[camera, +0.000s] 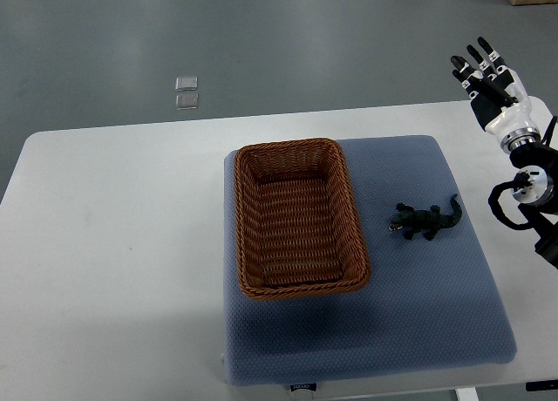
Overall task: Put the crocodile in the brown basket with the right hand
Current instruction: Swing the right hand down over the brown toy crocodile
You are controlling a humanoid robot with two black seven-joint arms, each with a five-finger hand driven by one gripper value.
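Blue-grey padded mat (410, 322) on white table (113, 244), with bare mat along the near edge. Small dark green toy crocodile (425, 220) lies flat on the mat, nearer than the right hand (493, 85) and left of it, well apart. Brown woven wicker basket (253, 209) sits further left, near the crocodile, not touching. Right hand is over the table's far right corner, fingers (475, 65) straight, grasping nothing.
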